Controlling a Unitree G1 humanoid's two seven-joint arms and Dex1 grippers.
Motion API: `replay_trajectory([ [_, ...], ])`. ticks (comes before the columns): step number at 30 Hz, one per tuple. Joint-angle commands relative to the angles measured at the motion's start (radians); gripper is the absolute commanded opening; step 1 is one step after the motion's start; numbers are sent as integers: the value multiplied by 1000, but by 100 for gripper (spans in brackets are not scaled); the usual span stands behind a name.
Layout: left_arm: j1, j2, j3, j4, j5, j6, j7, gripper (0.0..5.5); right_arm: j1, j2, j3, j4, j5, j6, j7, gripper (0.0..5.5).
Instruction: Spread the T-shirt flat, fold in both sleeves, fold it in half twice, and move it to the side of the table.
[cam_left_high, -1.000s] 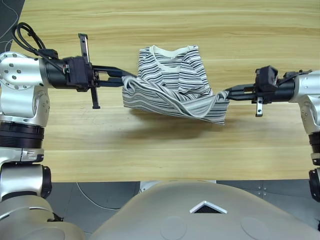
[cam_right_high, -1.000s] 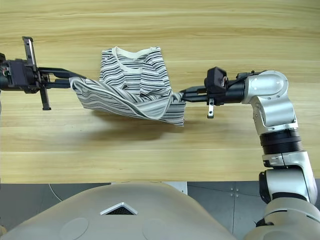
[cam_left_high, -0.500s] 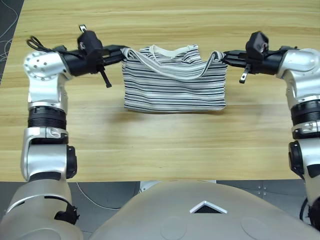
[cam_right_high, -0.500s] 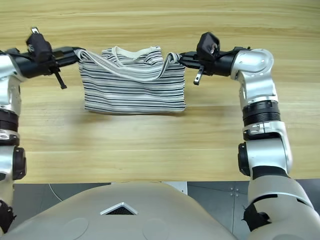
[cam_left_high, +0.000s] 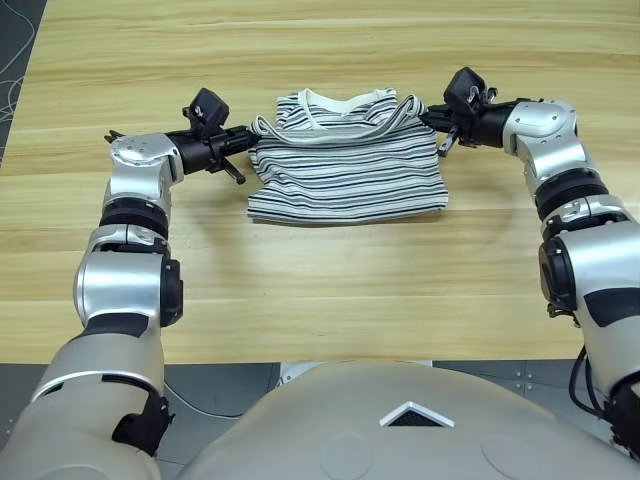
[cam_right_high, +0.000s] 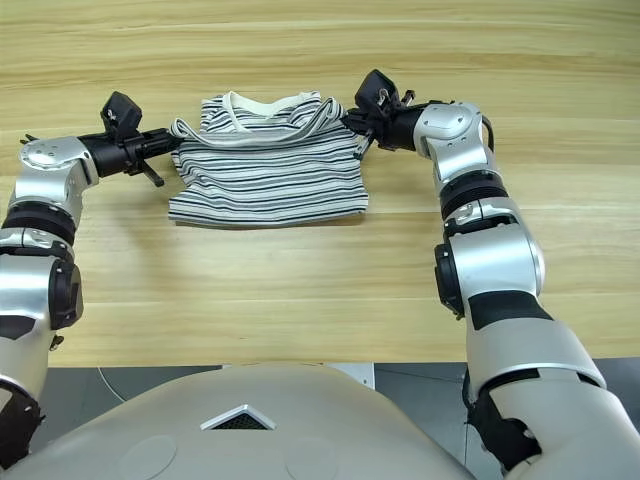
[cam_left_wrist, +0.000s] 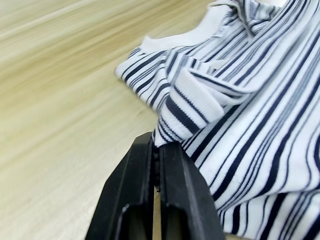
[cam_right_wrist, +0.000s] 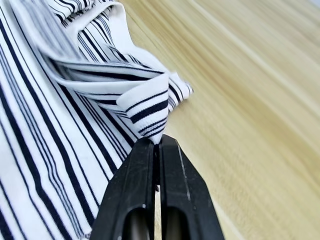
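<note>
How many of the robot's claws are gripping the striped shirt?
2. The left gripper pinches the T-shirt on the robot's left side, the right gripper on its right side, both near the collar end.

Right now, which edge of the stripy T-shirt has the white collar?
The far edge of the T-shirt: the white collar sits there. The near edge is plain stripes.

The T-shirt (cam_left_high: 345, 170) hides its sleeves and lower layers under its top fold; each wrist view crops it
</note>
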Motion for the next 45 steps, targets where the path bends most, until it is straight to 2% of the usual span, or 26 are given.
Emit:
replay_trajectory([
  [1, -97, -26, 78, 69, -34, 147, 41, 13, -27, 19, -40, 65, -16, 64, -90, 10],
  [7, -128, -41, 154, 88, -54, 241, 28, 13, -11, 36, -74, 84, -26, 88, -115, 10],
  [11, -137, -53, 168, 66, -52, 219, -31, 83, -3, 57, -103, 78, -15, 72, -82, 85],
  [16, -139, -37, 185, 73, -45, 225, -3, 172, -19, 62, -162, 76, 6, 73, -125, 181],
  [21, -156, -24, 243, 97, -48, 218, 229, 237, -34, 66, -196, 76, -3, 65, -203, 267],
  [23, -154, -26, 246, 82, -41, 178, 247, 237, -36, 58, -196, 70, -15, 37, -240, 272],
  [26, -132, -75, 179, 10, 9, 92, 195, 237, -29, 44, -190, 51, -32, -44, -285, 272],
  [32, -2, -175, -4, -282, 105, 69, 130, 237, 54, 45, -112, -27, -90, -250, -200, 272],
  [35, 11, -196, -36, -282, 112, 121, 106, 237, 112, 37, -80, -72, -97, -285, -134, 272],
  [40, -11, -197, -58, -144, 162, 98, 178, 237, 228, 5, -24, -217, -100, -288, -20, 272],
  [45, 16, -207, -98, -126, 206, 68, 178, 237, 265, -8, 32, -270, -148, -239, -24, 272],
])
